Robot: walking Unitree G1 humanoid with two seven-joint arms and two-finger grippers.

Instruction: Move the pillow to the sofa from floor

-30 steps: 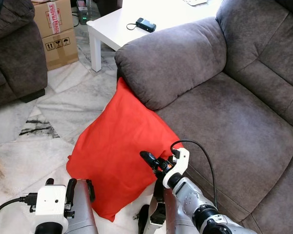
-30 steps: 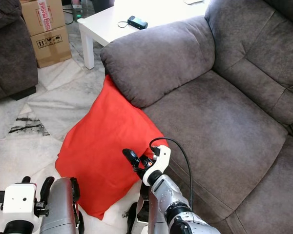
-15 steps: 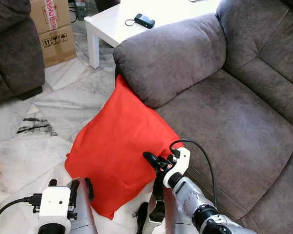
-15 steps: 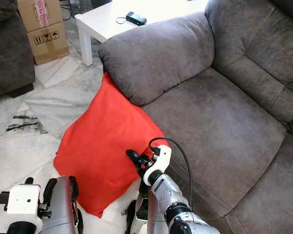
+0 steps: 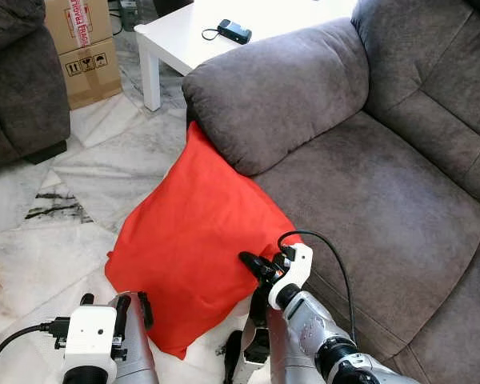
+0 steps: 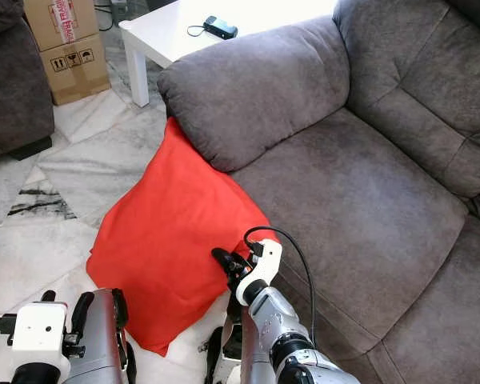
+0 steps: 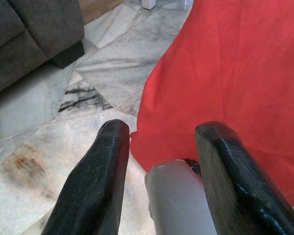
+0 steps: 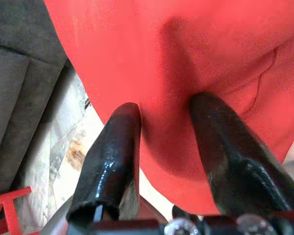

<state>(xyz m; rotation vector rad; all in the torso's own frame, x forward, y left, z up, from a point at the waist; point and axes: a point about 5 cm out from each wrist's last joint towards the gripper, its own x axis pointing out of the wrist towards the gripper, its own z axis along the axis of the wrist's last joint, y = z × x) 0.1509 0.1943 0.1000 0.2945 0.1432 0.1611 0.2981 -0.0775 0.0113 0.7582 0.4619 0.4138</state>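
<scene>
At the pillow's lower edge, by the sofa front, the right gripper (image 8: 161, 161) has its jaws parted with a fold of red cloth bulging between them; the fingers (image 8: 112, 152) look pressed against the fabric, but nothing is clamped yet. The left gripper (image 7: 159, 166) hangs over the marble floor (image 7: 54, 112) just beside the pillow's near corner, jaws wide apart and holding nothing.

The step in hand appears to be the reach and grasp, the lift not yet begun. Next, the right jaws probably need to close on that fold, and the left gripper likely has to come in on the near corner so both can raise the pillow up and over onto the seat (image 5: 368, 200).

The pillow (image 5: 192, 240) is a large, plain red-orange square, soft and lightly creased. It stands slanted on the floor: its top corner tucks under the sofa arm (image 5: 280, 88), one edge leans along the sofa front, the lower corners rest on the marble. Being limp, it will likely sag from a single pinch.

Beyond the arm stands a white bench (image 5: 200, 36) carrying a small black device (image 5: 235, 31), with cardboard boxes (image 5: 84, 40) farther off.
</scene>
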